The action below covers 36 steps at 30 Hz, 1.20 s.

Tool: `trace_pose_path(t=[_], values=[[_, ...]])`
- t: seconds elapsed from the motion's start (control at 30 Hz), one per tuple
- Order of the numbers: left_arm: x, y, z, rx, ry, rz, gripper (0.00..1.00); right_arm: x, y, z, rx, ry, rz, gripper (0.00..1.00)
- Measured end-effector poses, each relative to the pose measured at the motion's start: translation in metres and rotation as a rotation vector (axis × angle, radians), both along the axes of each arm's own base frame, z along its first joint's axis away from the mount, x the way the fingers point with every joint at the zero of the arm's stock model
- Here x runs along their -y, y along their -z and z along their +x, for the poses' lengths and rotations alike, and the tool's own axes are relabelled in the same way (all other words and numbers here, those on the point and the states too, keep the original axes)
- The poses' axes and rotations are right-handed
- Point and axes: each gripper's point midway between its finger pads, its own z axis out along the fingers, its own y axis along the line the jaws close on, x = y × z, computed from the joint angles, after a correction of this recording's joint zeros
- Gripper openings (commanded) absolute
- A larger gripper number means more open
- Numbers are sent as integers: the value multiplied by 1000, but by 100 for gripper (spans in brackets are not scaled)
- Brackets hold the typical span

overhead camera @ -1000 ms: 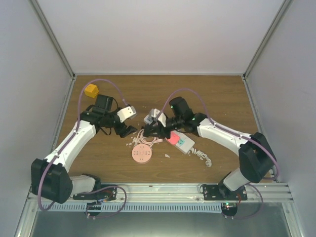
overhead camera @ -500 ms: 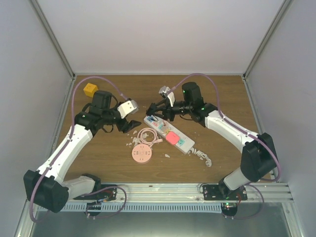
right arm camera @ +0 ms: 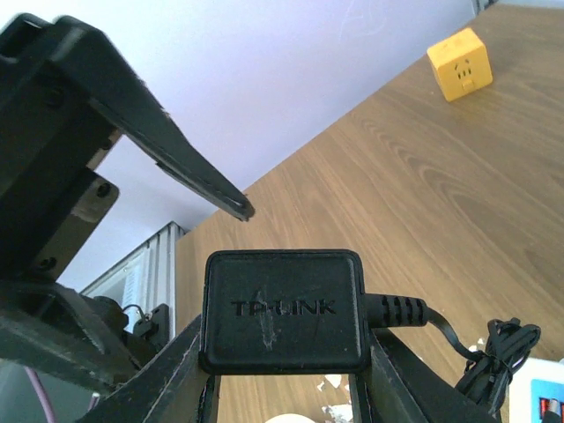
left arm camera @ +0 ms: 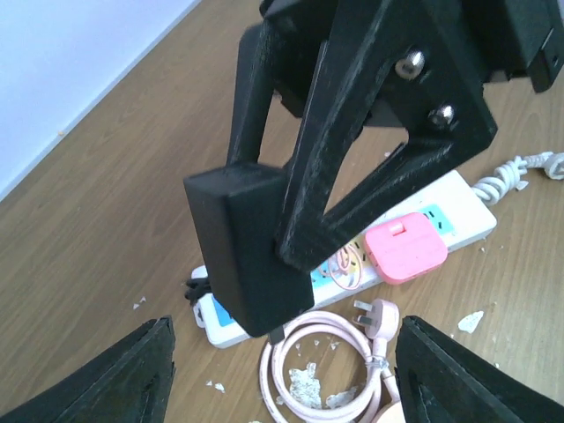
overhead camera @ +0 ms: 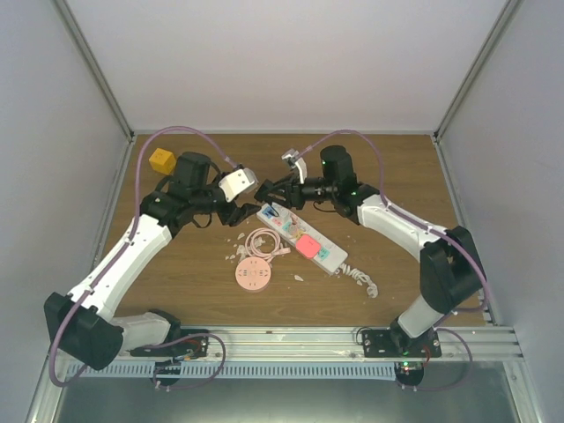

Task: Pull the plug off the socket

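Note:
My right gripper (right arm camera: 282, 357) is shut on a black TP-LINK plug (right arm camera: 282, 308), holding it in the air clear of the white power strip (overhead camera: 330, 256). In the left wrist view the plug (left arm camera: 251, 256) hangs above the strip's (left arm camera: 458, 207) left end, its cord trailing down. A pink adapter (left arm camera: 405, 248) sits plugged into the strip. My left gripper (left arm camera: 282, 388) is open and empty, right beside the held plug. From above, the two grippers meet near the strip's far end, right (overhead camera: 264, 190) and left (overhead camera: 240, 211).
A coiled pink cable with a loose plug (left arm camera: 379, 317) lies in front of the strip, next to a round pink disc (overhead camera: 253, 275). A yellow cube (overhead camera: 161, 160) sits at the back left. White crumbs and the strip's white cord (overhead camera: 361, 280) lie on the wooden table.
My right gripper has lifted the black plug up and back off the strip. My left gripper has moved back and right, toward the plug.

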Motion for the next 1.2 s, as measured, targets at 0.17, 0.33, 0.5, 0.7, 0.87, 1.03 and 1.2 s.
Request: trace_pose_path(t=[0.17, 0.33, 0.5, 0.7, 0.87, 1.03, 1.2], values=[[2, 3, 7, 14, -21, 15, 65, -6, 13, 3, -78, -4, 4, 6], [6, 6, 13, 32, -29, 35, 59, -13, 16, 1, -119, -25, 22, 6], [7, 8, 17, 66, -36, 50, 55, -16, 11, -2, -144, -38, 43, 6], [5, 25, 19, 79, -47, 95, 48, -19, 4, -4, -171, -57, 77, 6], [2, 27, 22, 97, -60, 114, 35, -20, -1, -5, -183, -63, 96, 7], [0, 23, 25, 116, -85, 116, 23, -20, -3, -2, -196, -44, 104, 15], [-3, 23, 27, 108, -98, 108, 18, -20, -4, -2, -194, -43, 106, 52]])
